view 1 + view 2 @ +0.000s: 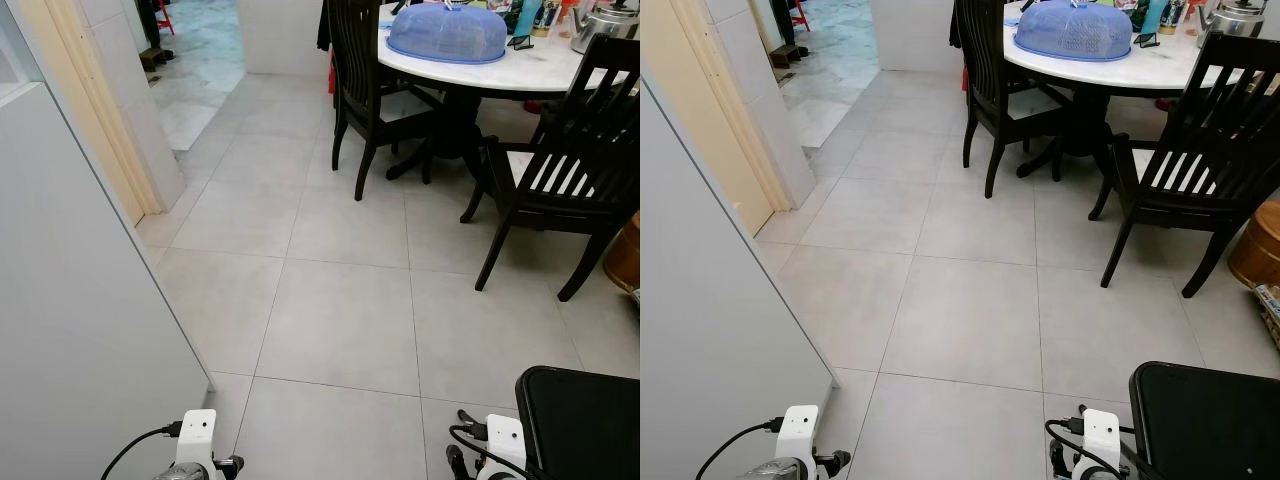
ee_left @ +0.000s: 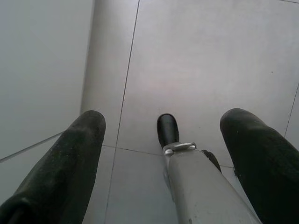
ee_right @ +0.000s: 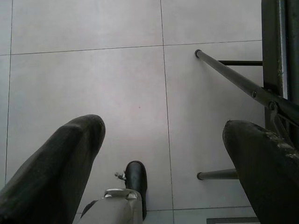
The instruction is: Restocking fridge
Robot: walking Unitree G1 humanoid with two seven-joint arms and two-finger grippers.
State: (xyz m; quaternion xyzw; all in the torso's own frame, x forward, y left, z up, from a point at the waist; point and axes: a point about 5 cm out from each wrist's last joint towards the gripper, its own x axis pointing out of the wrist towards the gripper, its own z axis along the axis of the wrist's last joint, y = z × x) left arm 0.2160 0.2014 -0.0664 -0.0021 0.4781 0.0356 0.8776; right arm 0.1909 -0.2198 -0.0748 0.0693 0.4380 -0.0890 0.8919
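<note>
standing on tile floor (image 1: 340, 330), both arms hanging idle. left gripper (image 2: 163, 135) spread, holding nothing; right gripper (image 3: 163, 140) spread too. white panel (image 1: 70, 330) close on left (fridge, likely). risks: right arm clipping black stool (image 1: 585, 425), walking into dining chair (image 1: 545, 190).

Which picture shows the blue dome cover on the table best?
The left eye view: the blue dome cover sits whole on the round table. The right eye view shows it too, nearer the top edge. The wrist views face floor tiles instead.
</note>
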